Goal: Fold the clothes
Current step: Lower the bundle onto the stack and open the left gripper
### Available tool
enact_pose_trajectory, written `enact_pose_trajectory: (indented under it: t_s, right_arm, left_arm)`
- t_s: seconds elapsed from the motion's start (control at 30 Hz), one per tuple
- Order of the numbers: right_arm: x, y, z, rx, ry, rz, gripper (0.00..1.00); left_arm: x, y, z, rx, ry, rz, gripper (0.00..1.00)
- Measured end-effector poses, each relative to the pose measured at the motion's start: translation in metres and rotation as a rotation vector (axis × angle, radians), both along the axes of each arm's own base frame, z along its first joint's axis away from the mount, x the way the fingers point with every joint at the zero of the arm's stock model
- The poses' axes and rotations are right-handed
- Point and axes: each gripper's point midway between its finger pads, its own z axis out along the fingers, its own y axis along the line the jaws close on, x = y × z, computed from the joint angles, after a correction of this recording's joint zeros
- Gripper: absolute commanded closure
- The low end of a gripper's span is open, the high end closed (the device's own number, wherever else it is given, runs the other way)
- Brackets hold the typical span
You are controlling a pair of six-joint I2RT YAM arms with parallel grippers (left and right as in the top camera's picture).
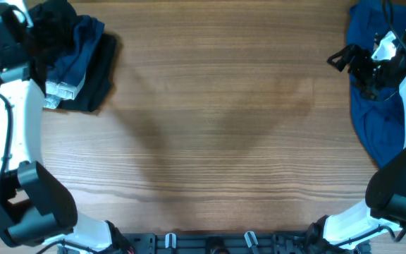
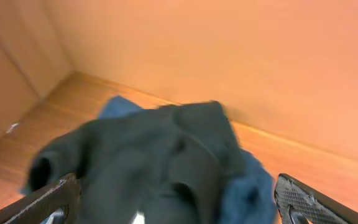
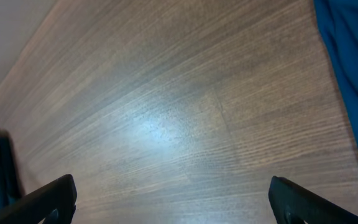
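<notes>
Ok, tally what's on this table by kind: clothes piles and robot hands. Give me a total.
Clothes piles: 2 (black-and-blue pile, blue garment)
Hands: 2 (left hand, right hand, both open and holding nothing)
Total: 4
</notes>
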Motion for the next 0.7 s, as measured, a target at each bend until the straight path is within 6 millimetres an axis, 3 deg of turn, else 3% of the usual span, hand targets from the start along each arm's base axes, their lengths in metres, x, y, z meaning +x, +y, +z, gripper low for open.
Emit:
enact_pose_trajectory:
  t_s: [0.03, 0.13, 0.23, 0.33, 0.37, 0.4, 0.5, 0.57, 0.6, 0.7]
  right_arm:
    - [-0.001, 0.0, 0.0, 0.001, 0.004, 0.0, 0.0]
    - [-0.001, 0.0, 0.0, 0.002, 0.005, 0.0, 0.0]
    - [-0.002, 0.001, -0.001, 0.004, 0.011, 0.0, 0.0]
    - [-0.002, 0.003, -0.001, 0.005, 0.011, 0.006, 0.0]
    - [-0.001, 0.006, -0.001, 0.004, 0.011, 0.011, 0.0]
    - [-0.001, 0.008, -0.001, 0.004, 0.011, 0.016, 0.0]
    - [0.002, 0.012, 0.0, 0.0, 0.0, 0.028, 0.0]
    - [0.004, 0.015, 0.0, -0.001, -0.005, 0.035, 0.0]
    - [0.004, 0.015, 0.001, -0.001, -0.005, 0.034, 0.0]
    - [0.006, 0.015, 0.001, -0.004, -0.014, 0.036, 0.0]
  left_arm:
    - [0.0, 0.017, -0.012, -0.015, 0.008, 0.048, 0.0]
    - [0.005, 0.04, -0.038, -0.031, 0.027, 0.102, 0.02]
    - [0.008, 0.049, -0.075, -0.058, 0.087, 0.121, 0.09]
    - [0.01, 0.05, -0.1, -0.077, 0.127, 0.128, 0.24]
    - [0.012, 0.05, -0.102, -0.077, 0.126, 0.127, 0.41]
    - [0.013, 0.051, -0.1, -0.082, 0.112, 0.133, 0.52]
    - [0.017, 0.052, -0.091, -0.102, 0.07, 0.148, 0.68]
    - [0.019, 0.049, -0.087, -0.126, 0.062, 0.156, 0.91]
    - [0.018, 0.045, -0.088, -0.144, 0.075, 0.159, 0.96]
    - [0.015, 0.037, -0.095, -0.185, 0.102, 0.167, 0.96]
